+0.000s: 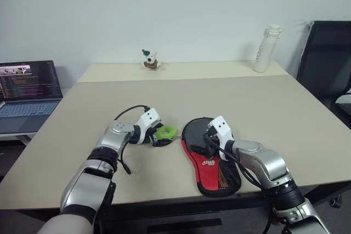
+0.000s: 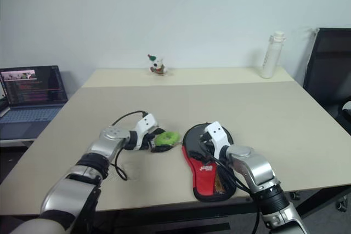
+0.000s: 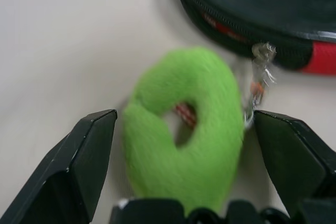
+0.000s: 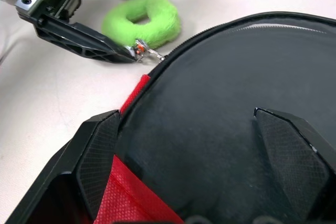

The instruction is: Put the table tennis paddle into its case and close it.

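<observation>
The case [image 1: 204, 169] lies flat near the table's front edge, its black round part farther back and its red part nearer. The zip looks closed around the black end [image 3: 252, 3]. A fluffy green pull tag [image 1: 166, 131] hangs from the zip pull [image 3: 258, 72] just left of the case. My left gripper [image 1: 159, 136] is open, one finger on each side of the green tag [image 3: 189, 129], with its jaws apart from the tag. My right gripper [image 1: 207, 138] is open just over the black fabric [image 4: 220, 77]. The table tennis paddle is hidden.
An open laptop [image 1: 27, 89] sits on a lower surface at the far left. A small figurine [image 1: 149, 60] and a white bottle [image 1: 266, 49] stand at the back of the table [image 1: 192, 97]. A black chair [image 1: 326, 58] is on the right.
</observation>
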Tool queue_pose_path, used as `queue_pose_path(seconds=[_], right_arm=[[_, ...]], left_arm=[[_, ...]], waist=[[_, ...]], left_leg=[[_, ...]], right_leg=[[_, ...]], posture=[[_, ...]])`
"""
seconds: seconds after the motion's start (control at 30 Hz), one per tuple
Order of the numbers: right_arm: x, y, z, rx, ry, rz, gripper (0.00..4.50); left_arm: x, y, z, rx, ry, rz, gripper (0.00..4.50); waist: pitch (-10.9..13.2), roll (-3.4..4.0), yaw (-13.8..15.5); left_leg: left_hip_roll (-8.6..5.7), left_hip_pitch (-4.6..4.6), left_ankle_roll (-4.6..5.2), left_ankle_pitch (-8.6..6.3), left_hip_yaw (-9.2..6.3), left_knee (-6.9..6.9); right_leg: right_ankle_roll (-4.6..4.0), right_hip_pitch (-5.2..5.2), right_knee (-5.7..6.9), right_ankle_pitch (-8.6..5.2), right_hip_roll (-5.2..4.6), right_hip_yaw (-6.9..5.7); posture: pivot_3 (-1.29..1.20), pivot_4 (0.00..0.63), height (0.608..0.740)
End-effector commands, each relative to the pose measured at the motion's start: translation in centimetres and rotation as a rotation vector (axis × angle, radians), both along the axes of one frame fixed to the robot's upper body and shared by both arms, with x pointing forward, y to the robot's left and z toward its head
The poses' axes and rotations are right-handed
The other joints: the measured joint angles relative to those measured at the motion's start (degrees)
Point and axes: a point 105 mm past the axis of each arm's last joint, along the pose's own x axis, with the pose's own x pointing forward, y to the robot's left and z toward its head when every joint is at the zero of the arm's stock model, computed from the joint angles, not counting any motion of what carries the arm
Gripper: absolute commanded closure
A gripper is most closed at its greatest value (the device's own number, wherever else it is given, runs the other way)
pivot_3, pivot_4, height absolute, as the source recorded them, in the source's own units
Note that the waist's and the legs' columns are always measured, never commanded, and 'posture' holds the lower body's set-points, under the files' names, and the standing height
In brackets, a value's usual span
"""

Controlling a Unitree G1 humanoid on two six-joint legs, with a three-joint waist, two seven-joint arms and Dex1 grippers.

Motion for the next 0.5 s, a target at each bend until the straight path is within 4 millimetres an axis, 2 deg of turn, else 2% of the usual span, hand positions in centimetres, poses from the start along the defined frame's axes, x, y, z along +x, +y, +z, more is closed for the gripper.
queue_pose_path(seconds=[0.03, 0.4, 0.5], right_arm=[[0.1, 0.0, 1.5, 0.023, -0.057, -0.001, 0.00], [0.3, 0.1, 1.6, 0.015, -0.067, 0.001, 0.00], [0.5, -0.1, 1.7, 0.002, -0.078, -0.006, 0.00]], left_arm=[[0.1, 1.7, 0.3, 0.020, -0.019, 0.046, 0.03], [-1.1, 2.1, -2.9, 0.072, 0.065, 0.044, 0.03], [-1.2, 1.9, -3.5, 0.070, 0.079, 0.051, 0.66]], waist=[[0.00, -0.01, -0.06], [-0.02, -0.02, -0.13], [-0.07, -0.03, -0.09]], left_leg=[[0.00, 0.00, 0.00, 0.00, 0.00, 0.00], [0.00, 0.05, 0.00, 0.00, 0.01, 0.01], [-0.01, 0.07, 0.00, 0.00, 0.01, 0.01]], right_leg=[[0.00, 0.00, 0.00, 0.00, 0.00, 0.00], [0.00, 0.03, 0.03, 0.00, 0.00, 0.02], [0.00, 0.06, 0.03, 0.00, 0.00, 0.03]], posture=[[0.00, 0.150, 0.740], [0.00, 0.150, 0.740], [0.00, 0.150, 0.740]])
